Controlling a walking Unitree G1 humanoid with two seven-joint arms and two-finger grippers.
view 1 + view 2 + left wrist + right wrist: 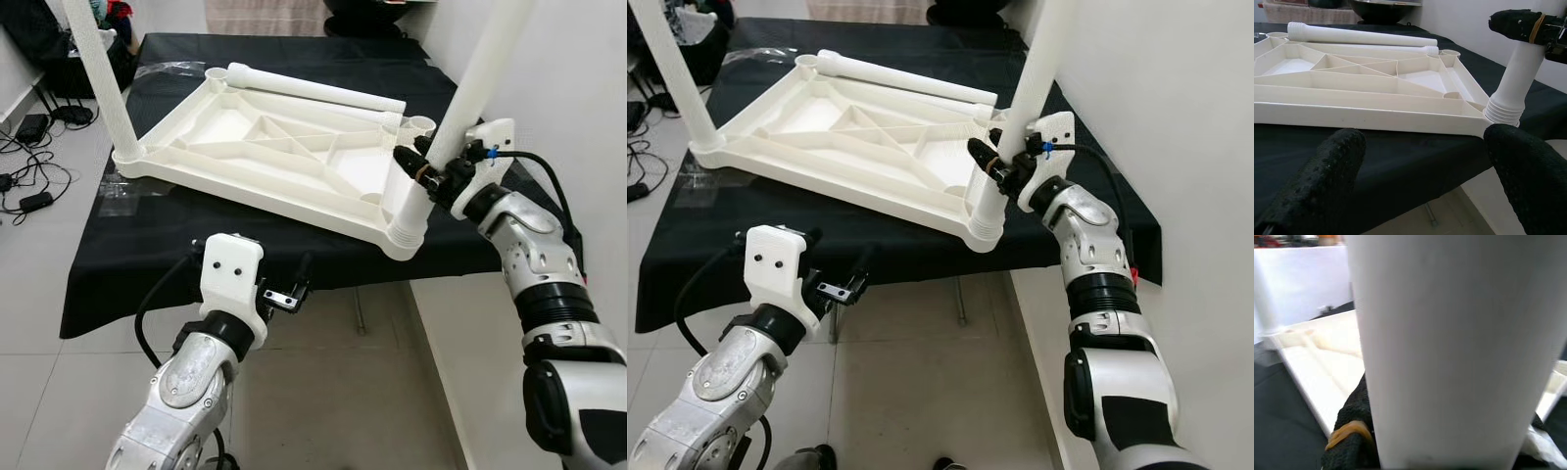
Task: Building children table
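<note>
A white plastic tabletop point(245, 191) lies upside down on a table draped in black cloth point(127, 264). One white leg point(103, 78) stands upright in its near left corner. A second leg point(470, 88) stands in the near right corner socket, and my right gripper point(427, 166) is shut on it low down. In the right wrist view this leg point(1449, 347) is very close, with a black finger point(1352, 435) against it. A loose leg point(313, 88) lies along the far rim. My left gripper point(294, 286) hangs open below the table's front edge, its fingers point(1327, 181) holding nothing.
Two round sockets at the far corners point(421, 124) point(216, 73) hold no leg. Cables and adapters point(29, 166) lie on the tiled floor to the left. A white wall point(1176, 98) runs close along the right side.
</note>
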